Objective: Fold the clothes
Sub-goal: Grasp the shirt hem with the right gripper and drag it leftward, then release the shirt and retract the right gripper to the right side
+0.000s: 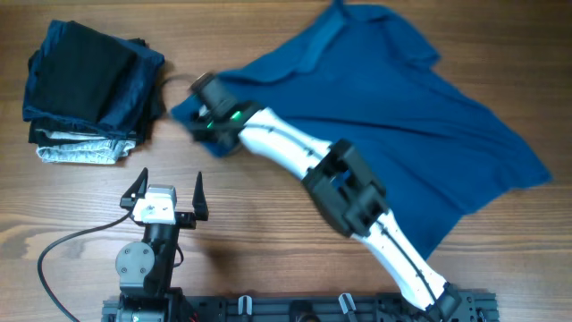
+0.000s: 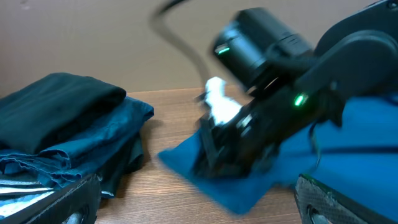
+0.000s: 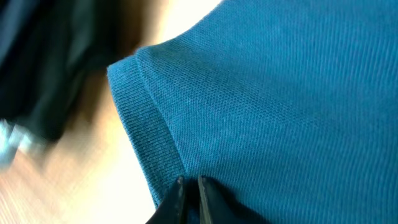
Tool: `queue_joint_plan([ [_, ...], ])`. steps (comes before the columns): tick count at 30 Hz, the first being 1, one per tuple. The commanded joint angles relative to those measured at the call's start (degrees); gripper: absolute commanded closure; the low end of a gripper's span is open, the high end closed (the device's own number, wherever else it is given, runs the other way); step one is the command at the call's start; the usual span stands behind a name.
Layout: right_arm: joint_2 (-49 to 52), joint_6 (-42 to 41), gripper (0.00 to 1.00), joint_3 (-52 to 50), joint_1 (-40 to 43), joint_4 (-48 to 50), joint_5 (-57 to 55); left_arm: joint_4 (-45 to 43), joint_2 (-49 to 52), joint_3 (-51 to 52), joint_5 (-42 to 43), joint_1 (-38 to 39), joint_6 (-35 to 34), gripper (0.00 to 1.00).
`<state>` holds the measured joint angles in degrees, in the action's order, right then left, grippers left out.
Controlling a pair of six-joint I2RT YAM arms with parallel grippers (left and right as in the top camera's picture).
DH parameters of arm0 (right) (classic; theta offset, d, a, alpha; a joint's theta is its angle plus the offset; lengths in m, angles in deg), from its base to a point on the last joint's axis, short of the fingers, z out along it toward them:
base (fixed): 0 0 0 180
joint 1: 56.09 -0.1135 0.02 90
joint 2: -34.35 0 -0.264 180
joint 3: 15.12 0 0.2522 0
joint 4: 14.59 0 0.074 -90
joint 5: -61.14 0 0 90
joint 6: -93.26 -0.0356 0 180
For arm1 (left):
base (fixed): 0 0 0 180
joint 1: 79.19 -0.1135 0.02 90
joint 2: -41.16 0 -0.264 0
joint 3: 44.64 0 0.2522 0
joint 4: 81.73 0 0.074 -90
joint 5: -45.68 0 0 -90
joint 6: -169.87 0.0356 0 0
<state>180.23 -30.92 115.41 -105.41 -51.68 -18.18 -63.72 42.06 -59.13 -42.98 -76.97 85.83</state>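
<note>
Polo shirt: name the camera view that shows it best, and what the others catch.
Overhead: it shows nearly the whole polo shirt spread out. Left wrist catches just a blurred sleeve corner; right wrist only a close-up of ribbed cuff at the right gripper jaws.

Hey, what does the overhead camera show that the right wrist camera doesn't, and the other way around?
Only overhead: the whole polo shirt spread out, the full stack of folded dark garments to its side, and the left gripper open, away from the cloth. Only right wrist: the knit weave and the ribbed edge up close, and the right gripper with its fingertips pinched together on the fabric. Both: the blue shirt on the wooden table; the dark stack is only a blur in the wrist view.
</note>
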Motion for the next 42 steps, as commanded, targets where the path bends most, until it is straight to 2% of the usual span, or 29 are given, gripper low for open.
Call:
queue_joint_plan([
  [1, 1.66, 7.41, 0.86, -1.9, -1.36, -2.95, -3.3, 0.02, -0.31, 0.39, -0.37, 0.24, 0.92, 0.0],
  [9, -16.35, 7.19, 0.79, -1.9, 13.84, -8.07, -3.21, 0.02, -0.31, 0.39, -0.37, 0.24, 0.92, 0.0],
  [12, -21.77, 7.23, 0.77, -1.9, 25.38, -18.01, -3.91, 0.02, -0.31, 0.39, -0.37, 0.24, 0.92, 0.0],
  [20, -21.59, 14.05, 0.76, -2.05, 60.0, -48.33, -5.88, 0.02, -0.31, 0.39, -0.37, 0.24, 0.92, 0.0],
  [25, -21.59, 16.09, 0.77, -2.21, 74.29, -57.22, -6.88, 0.02, -0.31, 0.39, -0.37, 0.24, 0.92, 0.0],
  [28, -21.59, 16.2, 0.77, -5.2, 78.23, -57.68, -8.83, 0.02, -0.31, 0.39, -0.37, 0.24, 0.92, 0.0],
  [31, -21.59, 15.96, 0.8, -12.31, 78.9, -55.91, -21.07, 0.02, -0.31, 0.39, -0.37, 0.24, 0.92, 0.0],
  [36, -21.59, 16.22, 0.84, -24.13, 81.26, -39.8, -19.3, 0.02, -0.31, 0.39, -0.37, 0.24, 0.92, 0.0],
  [37, -21.59, 16.22, 0.89, -26.18, 81.53, -34.88, -19.28, 0.02, -0.31, 0.39, -0.37, 0.24, 0.92, 0.0],
  [38, -21.59, 16.39, 0.95, -27.32, 81.55, -31.95, -19.3, 0.02, -0.31, 0.39, -0.37, 0.24, 0.92, 0.0],
  [42, -21.31, 17.77, 0.96, -29.22, 81.55, -20.2, -19.3, 0.02, -0.31, 0.39, -0.37, 0.24, 0.92, 0.0],
])
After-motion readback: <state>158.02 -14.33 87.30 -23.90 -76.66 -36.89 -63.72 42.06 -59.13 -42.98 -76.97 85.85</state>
